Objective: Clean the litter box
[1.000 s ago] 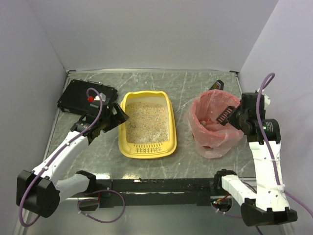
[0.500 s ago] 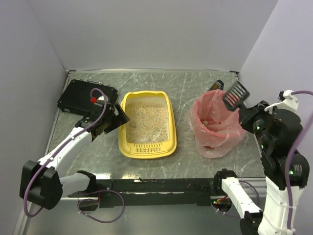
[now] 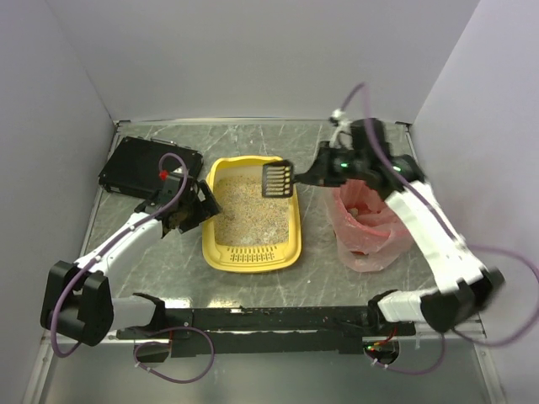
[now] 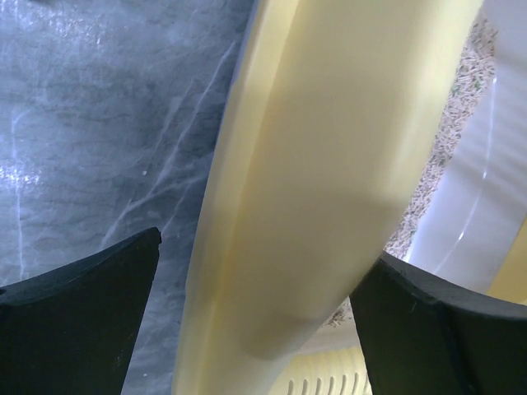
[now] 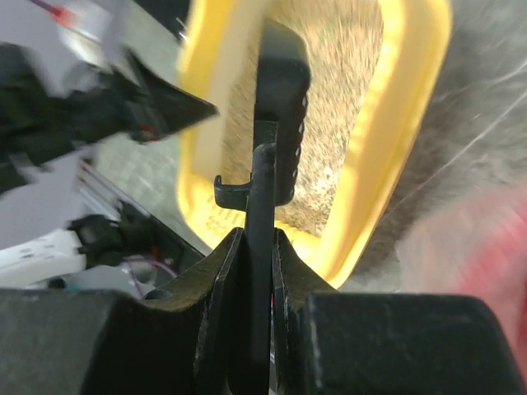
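Note:
The yellow litter box point(image 3: 251, 259) lies mid-table with beige litter point(image 3: 253, 210) in it and its slotted rim at the near end. My left gripper point(image 3: 205, 208) stands open astride the box's left rim point(image 4: 329, 164), one black finger point(image 4: 82, 321) outside over the table and the other inside. My right gripper point(image 3: 313, 174) is shut on the handle of a black slotted scoop point(image 3: 277, 178). The scoop hangs above the far right part of the litter. In the right wrist view the scoop head point(image 5: 280, 107) is edge-on over the litter, with its handle clamped in my right gripper point(image 5: 259, 247).
A round bin lined with a pink-red bag point(image 3: 366, 227) stands right of the litter box, under my right arm. A flat black box point(image 3: 143, 167) lies at the far left. White walls close the table on three sides.
My right arm has swung left from over the pink bin, carrying the scoop to above the litter box. The left gripper has come down over the box's left rim.

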You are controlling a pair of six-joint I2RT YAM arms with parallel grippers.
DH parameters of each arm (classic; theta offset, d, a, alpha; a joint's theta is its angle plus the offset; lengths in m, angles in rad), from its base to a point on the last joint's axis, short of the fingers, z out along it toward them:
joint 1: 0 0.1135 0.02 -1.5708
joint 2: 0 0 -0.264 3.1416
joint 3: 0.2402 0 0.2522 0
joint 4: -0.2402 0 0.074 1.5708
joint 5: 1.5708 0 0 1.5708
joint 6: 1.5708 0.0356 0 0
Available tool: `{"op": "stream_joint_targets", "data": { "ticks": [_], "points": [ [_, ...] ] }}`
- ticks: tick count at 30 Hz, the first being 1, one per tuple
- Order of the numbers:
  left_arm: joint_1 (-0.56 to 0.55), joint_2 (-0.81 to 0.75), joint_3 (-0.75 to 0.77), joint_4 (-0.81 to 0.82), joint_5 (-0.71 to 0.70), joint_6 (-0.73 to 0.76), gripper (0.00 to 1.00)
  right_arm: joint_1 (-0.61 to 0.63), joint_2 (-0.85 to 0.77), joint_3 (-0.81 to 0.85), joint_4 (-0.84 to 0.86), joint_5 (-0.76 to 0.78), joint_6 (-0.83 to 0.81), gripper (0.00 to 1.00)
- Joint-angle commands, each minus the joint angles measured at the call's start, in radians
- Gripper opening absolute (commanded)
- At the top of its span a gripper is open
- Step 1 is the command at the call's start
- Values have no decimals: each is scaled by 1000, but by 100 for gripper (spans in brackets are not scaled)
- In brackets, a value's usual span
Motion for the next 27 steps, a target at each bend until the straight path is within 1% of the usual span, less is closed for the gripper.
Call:
{"op": "stream_joint_targets", "data": {
  "ticks": [1, 3, 4, 5, 6, 7, 9, 12, 15, 20, 22, 25, 27],
  "points": [
    [8, 0, 0, -54, 29, 18, 97, 96, 166, 59, 63, 134, 23, 0],
    [8, -7, 2, -51, 59, 38, 97, 116, 244, 115, 52, 131, 35, 0],
    [8, -9, 3, -39, 104, 52, 97, 123, 310, 140, 49, 142, 42, 0],
    [8, -6, 11, -40, 121, 63, 97, 139, 343, 171, 37, 154, 43, 0],
    [8, -1, 19, -43, 132, 83, 97, 153, 373, 233, 25, 166, 38, 0],
    [8, 3, 23, -53, 126, 84, 97, 164, 425, 266, -16, 201, 36, 0],
    [8, 22, 31, -59, 124, 91, 97, 196, 467, 307, -29, 237, 49, 0],
    [8, 60, 51, -76, 116, 91, 97, 204, 551, 335, -83, 246, 90, 0],
    [8, 82, 62, -102, 84, 97, 97, 204, 600, 328, -101, 212, 98, 0],
    [8, 52, 20, -60, 115, 86, 97, 210, 596, 274, -118, 226, 81, 0],
    [8, 46, 25, -54, 119, 83, 97, 209, 604, 243, -92, 194, 85, 0],
    [8, 45, 26, -40, 130, 81, 97, 218, 630, 214, -61, 107, 121, 0],
    [8, 43, 25, -14, 147, 78, 97, 225, 625, 167, 18, 81, 179, 0]
  ]
}}
